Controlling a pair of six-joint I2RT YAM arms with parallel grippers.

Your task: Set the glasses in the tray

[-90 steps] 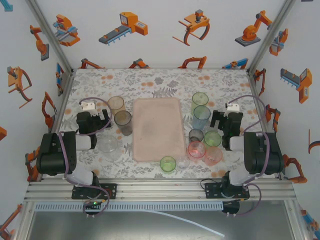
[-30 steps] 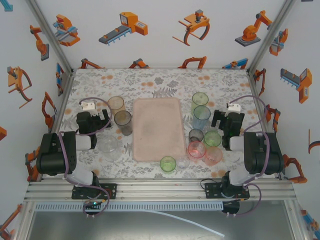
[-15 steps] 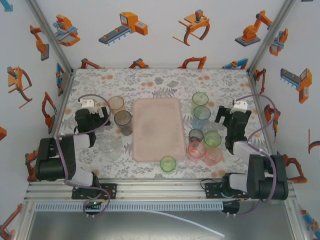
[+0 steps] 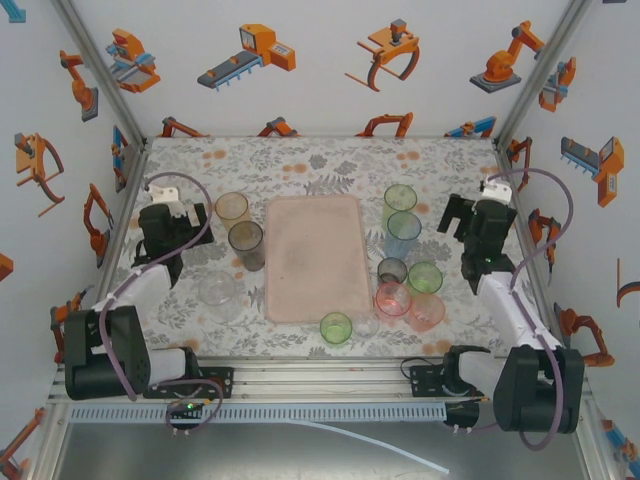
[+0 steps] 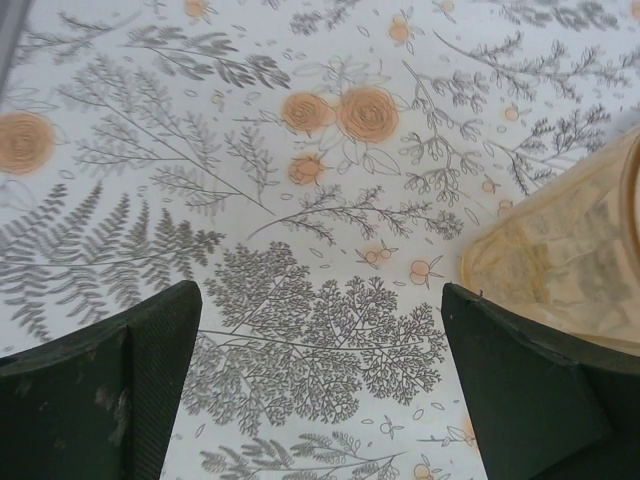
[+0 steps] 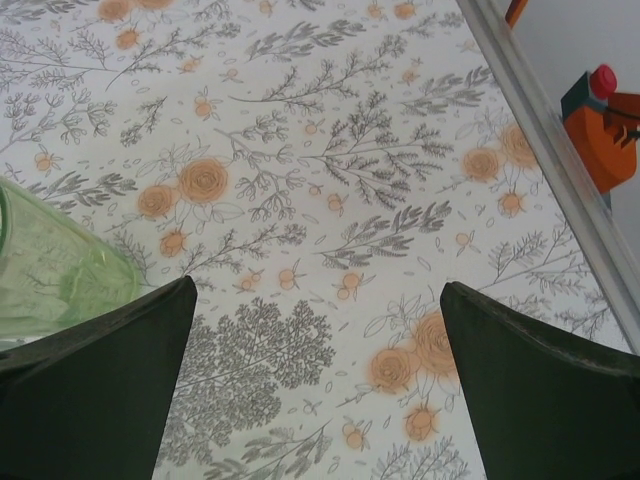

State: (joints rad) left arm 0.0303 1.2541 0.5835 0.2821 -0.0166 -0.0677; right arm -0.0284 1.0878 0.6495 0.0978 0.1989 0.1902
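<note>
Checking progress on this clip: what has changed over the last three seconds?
Both arms unfolded from their tucked pose. The left gripper swung toward the far left of the table, the right gripper toward the far right; both are open and hold nothing. The glasses and the tray have not moved; the tray holds no glass.

desk (image 4: 330,165): floral top | tray (image 4: 312,258): lies flat, between left end effector (image 5: 320,375) and right end effector (image 6: 320,385) | glasses (image 4: 246,245): three stand right of left end effector, cluster left of right end effector

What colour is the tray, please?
The tray is plain pale pink-beige, clearest in the top external view.
</note>
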